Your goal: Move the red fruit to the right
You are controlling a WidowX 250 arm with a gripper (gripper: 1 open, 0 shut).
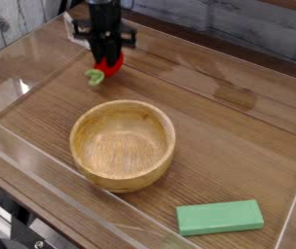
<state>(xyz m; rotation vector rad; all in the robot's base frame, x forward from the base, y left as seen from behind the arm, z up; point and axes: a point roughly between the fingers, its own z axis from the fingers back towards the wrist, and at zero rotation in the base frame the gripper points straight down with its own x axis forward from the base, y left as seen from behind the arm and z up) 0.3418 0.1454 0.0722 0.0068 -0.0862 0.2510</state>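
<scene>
In the upper left of the frame, my gripper (109, 56) is closed on the strawberry-like toy (109, 68), its red body right at my fingertips, beyond the wooden bowl (83, 144). Its long axis slants, the leafy cap (94, 76) pointing to the lower left, the red end toward me. From here, I judge, the carry should go toward the frame's right side.
</scene>
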